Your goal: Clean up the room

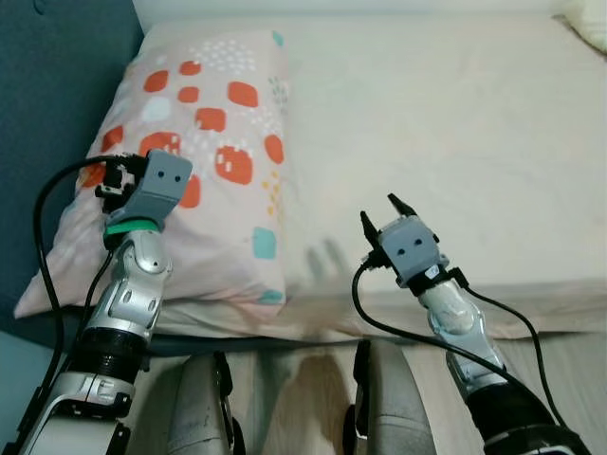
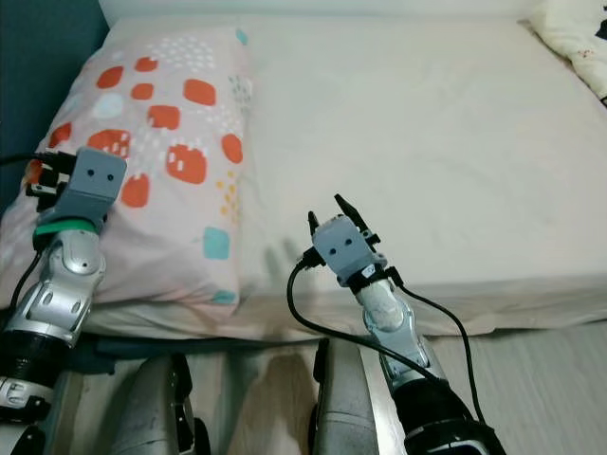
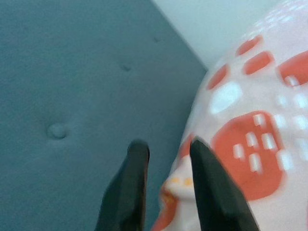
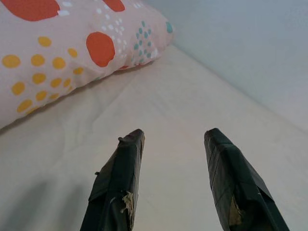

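A pink pillow [image 1: 223, 114] with orange-red patches and small dots lies at the left end of the bed, against the teal headboard [image 1: 47, 85]. My left gripper [image 1: 106, 178] is at the pillow's left edge beside the headboard. In the left wrist view its fingers [image 3: 137, 159] stand close together with nothing held between them. My right gripper [image 1: 379, 210] hovers open just above the cream sheet [image 1: 446, 123] near the bed's front edge, to the right of the pillow. Nothing is between its fingers [image 4: 127, 159].
A pale patterned cushion or blanket [image 2: 574, 38] lies at the far right corner of the bed. The bed's front edge [image 2: 493, 299] runs just before my legs [image 1: 204, 398]. Wooden floor [image 2: 545, 379] shows at the lower right.
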Motion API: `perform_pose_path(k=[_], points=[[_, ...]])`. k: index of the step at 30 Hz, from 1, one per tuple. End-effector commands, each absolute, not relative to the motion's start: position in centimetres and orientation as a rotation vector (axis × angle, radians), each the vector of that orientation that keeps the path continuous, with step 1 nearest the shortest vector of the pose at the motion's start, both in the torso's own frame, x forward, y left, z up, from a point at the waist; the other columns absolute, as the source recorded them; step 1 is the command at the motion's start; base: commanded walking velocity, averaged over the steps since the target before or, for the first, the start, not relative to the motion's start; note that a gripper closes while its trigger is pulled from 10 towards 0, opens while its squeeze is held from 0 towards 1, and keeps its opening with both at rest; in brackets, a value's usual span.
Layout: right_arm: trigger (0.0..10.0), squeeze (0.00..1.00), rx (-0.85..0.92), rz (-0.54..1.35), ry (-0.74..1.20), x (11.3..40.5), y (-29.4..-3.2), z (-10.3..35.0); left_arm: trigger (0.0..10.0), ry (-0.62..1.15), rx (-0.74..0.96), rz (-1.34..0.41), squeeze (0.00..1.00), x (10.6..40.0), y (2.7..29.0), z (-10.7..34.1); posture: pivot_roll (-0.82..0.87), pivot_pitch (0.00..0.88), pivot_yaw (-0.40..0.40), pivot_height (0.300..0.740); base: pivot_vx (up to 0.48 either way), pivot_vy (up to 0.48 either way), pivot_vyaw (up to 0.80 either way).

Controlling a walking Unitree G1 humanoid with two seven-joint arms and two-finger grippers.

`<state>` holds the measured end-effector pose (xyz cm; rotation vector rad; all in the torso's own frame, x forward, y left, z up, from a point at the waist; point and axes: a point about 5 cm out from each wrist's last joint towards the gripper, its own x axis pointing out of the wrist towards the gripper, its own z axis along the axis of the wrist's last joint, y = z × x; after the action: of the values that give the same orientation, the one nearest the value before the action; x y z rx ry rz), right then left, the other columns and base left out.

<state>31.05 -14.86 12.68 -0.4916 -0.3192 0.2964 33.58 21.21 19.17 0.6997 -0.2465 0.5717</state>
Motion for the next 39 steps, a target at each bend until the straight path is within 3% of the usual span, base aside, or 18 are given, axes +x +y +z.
perform_pose_path(k=[1, 5, 7, 9, 10, 11, 14, 15, 17, 23, 39], points=[[10.0, 0.00, -0.487, 0.305, -0.306, 30.7, -14.9, 12.2, 10.0, -0.263, 0.719, 0.601, 0.00, 33.2, 21.7, 19.3, -0.03, 0.087, 0.040, 0.579, 0.000, 0.000, 0.00], [10.0, 0.00, -0.485, 0.307, -0.304, 30.7, -14.8, 12.1, 10.0, -0.385, 0.712, 0.601, 0.00, 32.1, 21.5, 21.4, -0.02, 0.085, 0.036, 0.579, 0.000, 0.000, 0.00], [10.0, 0.00, -0.481, 0.310, -0.306, 30.8, -14.7, 12.2, 10.0, -0.430, 0.689, 0.507, 0.00, 32.0, 20.3, 21.9, -0.01, 0.082, 0.034, 0.579, 0.000, 0.000, 0.00], [10.0, 0.00, -0.433, 0.324, -0.314, 30.8, -14.2, 12.4, 10.0, -0.386, 0.526, 0.180, 0.00, 32.0, 16.1, 21.0, 0.00, 0.077, 0.032, 0.579, 0.000, 0.000, 0.00], [10.0, 0.00, -0.433, 0.324, -0.314, 30.8, -14.2, 12.4, 10.0, -0.386, 0.526, 0.180, 0.00, 32.0, 16.1, 21.0, 0.00, 0.077, 0.032, 0.579, 0.000, 0.000, 0.00], [10.0, 0.00, -0.348, 0.317, -0.311, 30.8, -13.7, 12.6, 10.0, -0.306, 0.357, -0.008, 0.00, 31.7, 13.6, 20.0, -0.01, 0.070, 0.039, 0.579, 0.000, 0.000, 0.00], [10.0, 0.00, -0.255, 0.305, -0.305, 30.8, -13.2, 12.7, 10.0, -0.246, 0.213, -0.143, 0.00, 31.2, 11.7, 19.3, -0.02, 0.064, 0.042, 0.579, 0.000, 0.000, 0.00], [10.0, 0.00, -0.136, 0.282, -0.297, 30.7, -12.8, 12.9, 10.0, -0.214, 0.108, -0.264, 0.00, 30.5, 10.0, 19.0, -0.02, 0.059, 0.045, 0.579, 0.000, 0.000, 0.00], [10.0, 0.00, -0.036, 0.257, -0.289, 30.6, -12.5, 13.0, 10.0, -0.198, 0.057, -0.327, 0.00, 29.9, 9.0, 18.8, -0.03, 0.058, 0.045, 0.579, 0.000, 0.000, 0.00], [10.0, 0.00, 0.088, 0.183, -0.240, 30.6, -12.9, 12.3, 10.0, -0.189, 0.065, -0.322, 0.00, 29.8, 8.9, 18.5, -0.02, 0.046, 0.048, 0.589, 0.000, 0.000, 0.00], [10.0, 0.00, 0.093, 0.205, -0.187, 30.3, -13.0, 11.4, 10.0, -0.086, 0.078, -0.268, 0.00, 30.4, 9.9, 16.3, -0.02, 0.034, 0.041, 0.644, 0.000, 0.000, 0.00]])
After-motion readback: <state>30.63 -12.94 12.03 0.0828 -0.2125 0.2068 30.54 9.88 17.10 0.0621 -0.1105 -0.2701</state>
